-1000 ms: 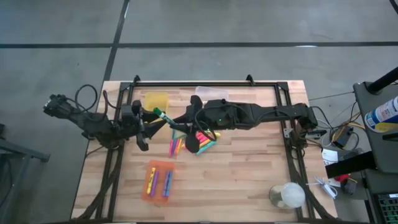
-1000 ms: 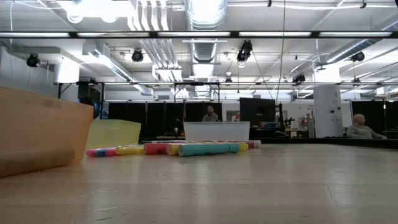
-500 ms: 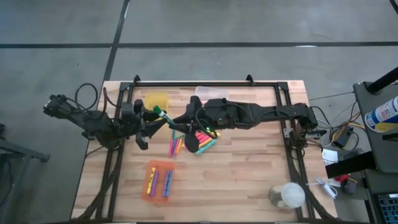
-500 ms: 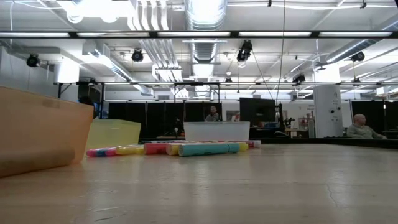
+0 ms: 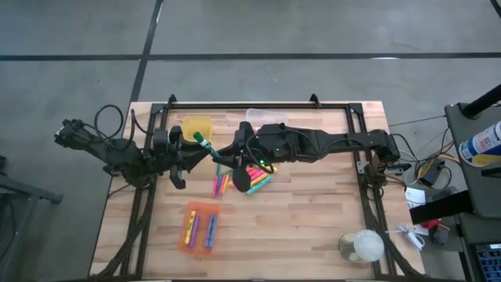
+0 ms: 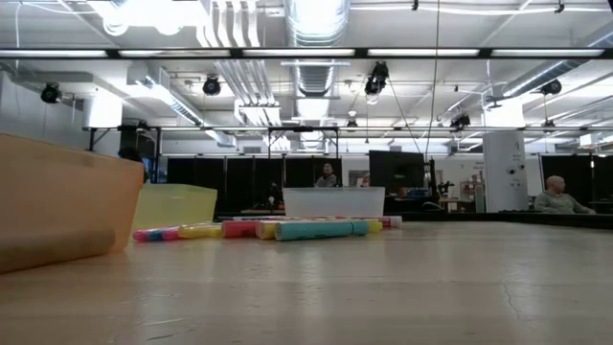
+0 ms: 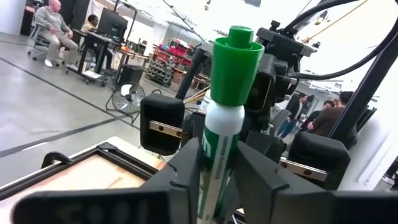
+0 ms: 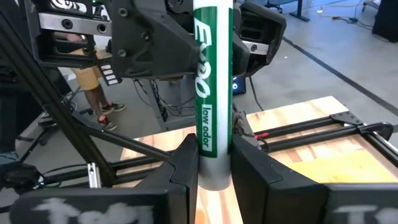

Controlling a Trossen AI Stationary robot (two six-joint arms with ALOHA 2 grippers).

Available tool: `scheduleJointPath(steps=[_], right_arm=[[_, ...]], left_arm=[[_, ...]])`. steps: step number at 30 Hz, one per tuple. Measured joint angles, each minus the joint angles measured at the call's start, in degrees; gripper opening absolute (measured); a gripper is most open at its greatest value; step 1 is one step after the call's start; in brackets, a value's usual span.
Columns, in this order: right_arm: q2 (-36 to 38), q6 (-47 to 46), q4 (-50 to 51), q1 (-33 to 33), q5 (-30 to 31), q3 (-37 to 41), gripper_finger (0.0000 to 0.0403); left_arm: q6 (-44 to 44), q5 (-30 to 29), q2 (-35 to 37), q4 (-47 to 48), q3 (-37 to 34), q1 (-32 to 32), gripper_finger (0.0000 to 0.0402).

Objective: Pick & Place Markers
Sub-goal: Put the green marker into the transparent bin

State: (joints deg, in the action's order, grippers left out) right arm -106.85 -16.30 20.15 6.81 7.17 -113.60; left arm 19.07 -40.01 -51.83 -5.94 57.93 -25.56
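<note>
Apparently a handover is under way above the surface (image 5: pixel 313 211): a green marker (image 5: pixel 202 143) is gripped at once by both arms. In the left wrist view the marker's barrel is seen clamped between the left end effector (image 7: pixel 214 180), its green cap pointing away from it; in the right wrist view the opposite end of the same white-and-green barrel is pinched by the right end effector (image 8: pixel 214 165). From above, the marker is held in the air just beside the yellow bin (image 5: pixel 196 127), between the two arms.

Only a small part of the task appears to be done. A few markers are already laid in the orange bin (image 5: pixel 199 229) near the front of the surface. A loose pile of markers (image 5: pixel 235 178) is left lying in the middle, partly hidden under the right arm. The clear bin (image 5: pixel 264 117) at the back cannot be judged for contents. Most of the sorting is therefore judged to remain.
</note>
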Motion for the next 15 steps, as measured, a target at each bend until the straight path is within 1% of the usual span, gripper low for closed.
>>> scheduleJointPath(steps=[3, 7, 10, 15], right_arm=[[0.0, -0.2, 0.0, 0.1, -0.9, 0.0, 0.0068], [0.0, -0.3, 0.0, 0.1, -1.4, 0.0, 0.0074], [0.1, -1.3, -0.1, 0.1, -1.7, 0.0, 0.0091], [0.1, -3.5, 0.6, 0.1, -3.2, 0.0, 0.0135]], left_arm=[[0.1, 0.0, 0.0, 0.1, 0.0, 0.0, 0.0051], [1.4, 0.0, 0.1, 0.1, 0.0, 0.0, 0.0047], [2.9, 0.1, 0.2, 0.1, 0.0, 0.0, 0.0054], [7.9, 2.6, 0.7, 0.4, 0.0, 0.0, 0.0057]])
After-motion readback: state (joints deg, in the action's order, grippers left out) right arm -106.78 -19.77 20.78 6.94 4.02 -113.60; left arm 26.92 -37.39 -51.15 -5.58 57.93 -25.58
